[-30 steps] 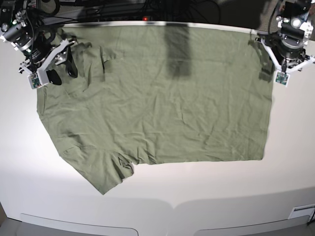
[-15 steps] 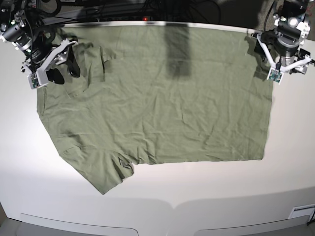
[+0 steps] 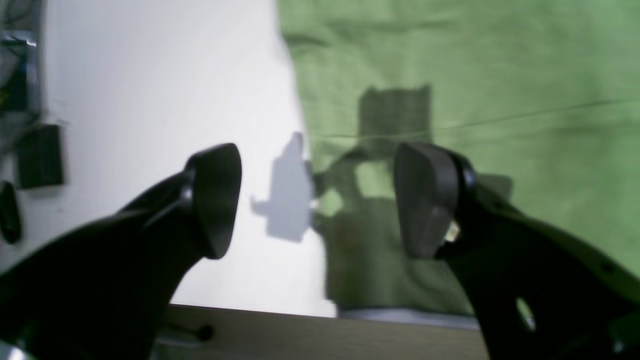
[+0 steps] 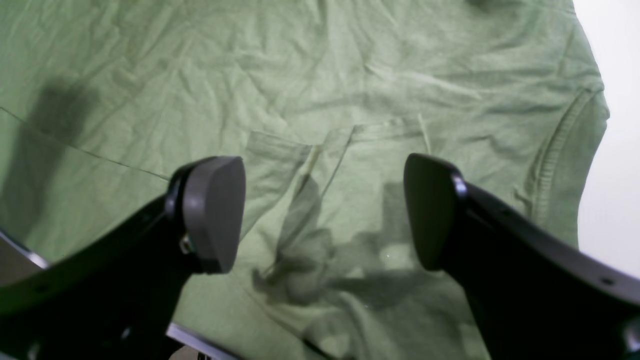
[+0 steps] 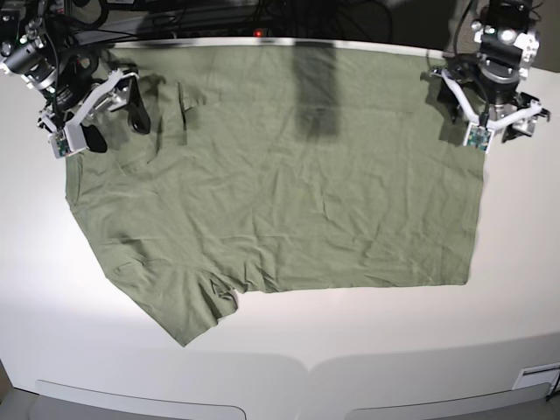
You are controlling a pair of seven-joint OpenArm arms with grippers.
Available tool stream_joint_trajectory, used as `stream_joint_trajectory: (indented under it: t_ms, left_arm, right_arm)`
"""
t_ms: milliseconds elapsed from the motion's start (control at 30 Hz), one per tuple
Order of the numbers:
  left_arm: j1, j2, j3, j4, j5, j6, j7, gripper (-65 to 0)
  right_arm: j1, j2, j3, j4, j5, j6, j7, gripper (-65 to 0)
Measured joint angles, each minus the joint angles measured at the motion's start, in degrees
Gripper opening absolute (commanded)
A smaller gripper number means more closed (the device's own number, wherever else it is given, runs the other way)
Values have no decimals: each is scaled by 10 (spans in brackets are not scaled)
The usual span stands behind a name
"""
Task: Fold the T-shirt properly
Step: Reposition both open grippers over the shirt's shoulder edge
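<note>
The sage-green T-shirt lies spread flat and wrinkled on the white table, with one sleeve pointing to the near left. My right gripper hovers open over the shirt's far left corner. In the right wrist view the right gripper is empty above a folded sleeve flap, with the ribbed collar beside it. My left gripper hangs open over the far right corner. In the left wrist view the left gripper straddles the shirt's edge and holds nothing.
Dark cables and equipment run along behind the table's far edge. A dark shadow falls across the upper middle of the shirt. Pale panels line the table's front edge, and a small white tag sits at the near right.
Both grippers have opened wide. The left gripper has shifted a little left over the shirt's corner. The right gripper has barely moved. The shirt lies as before.
</note>
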Motion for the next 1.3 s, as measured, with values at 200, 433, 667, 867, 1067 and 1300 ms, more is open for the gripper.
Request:
stream_joint_trajectory:
  t_ms: [200,433,667,867,1067,1300]
  left_arm:
    - [0,34,0,0,-1,0,-9,-193]
    - [-8,34,0,0,0,0,-8,-193]
    - [-19,34,0,0,0,0,-12,-193]
    - [-19,40,-1,0,2,0,-17,-193]
    - [-19,68,-1,0,2,0,-14,-193]
    - [-19,97,-1,0,4,0,-12,-193]
  right_arm:
    - [0,0,0,0,-1,0,-10,-168]
    - [0,0,0,0,-69,0,-62,-169]
    - [0,-7,0,0,-65,0,-45,-169]
    - [0,-26,0,0,-65,0,-13,-169]
    - [0,-28,0,0,-37,0,-6,-169]
    - [0,-29,0,0,61,0,-52,-169]
